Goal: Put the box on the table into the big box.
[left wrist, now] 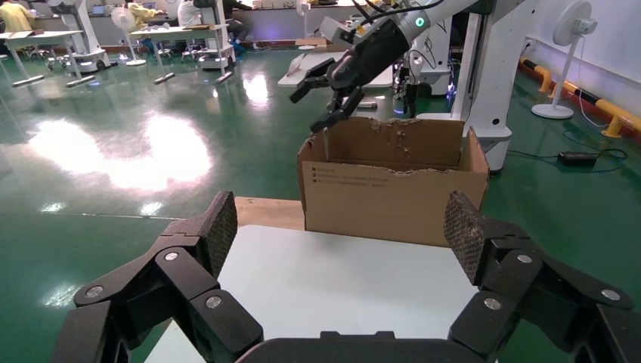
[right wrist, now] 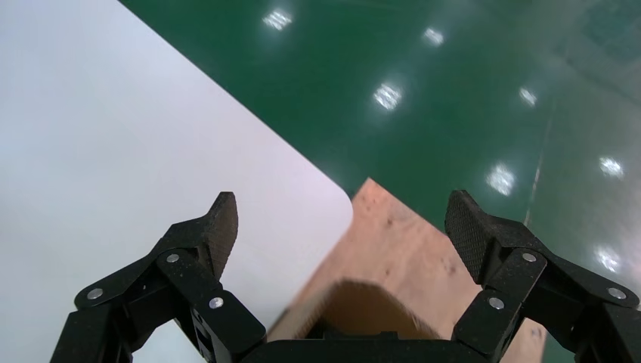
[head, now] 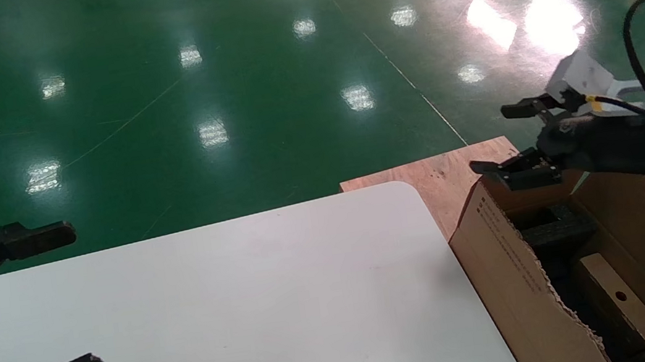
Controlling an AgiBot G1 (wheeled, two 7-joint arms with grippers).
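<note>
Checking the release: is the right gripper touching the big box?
Apart. The left wrist view shows the right gripper open above the big box rim, floor visible between.

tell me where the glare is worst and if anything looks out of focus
Head view: strong white glare on the green floor beyond the right gripper. Left wrist view: a wide bright patch on the floor left of the big box. Right wrist view: the carton edge nearest the camera is blurred.
</note>
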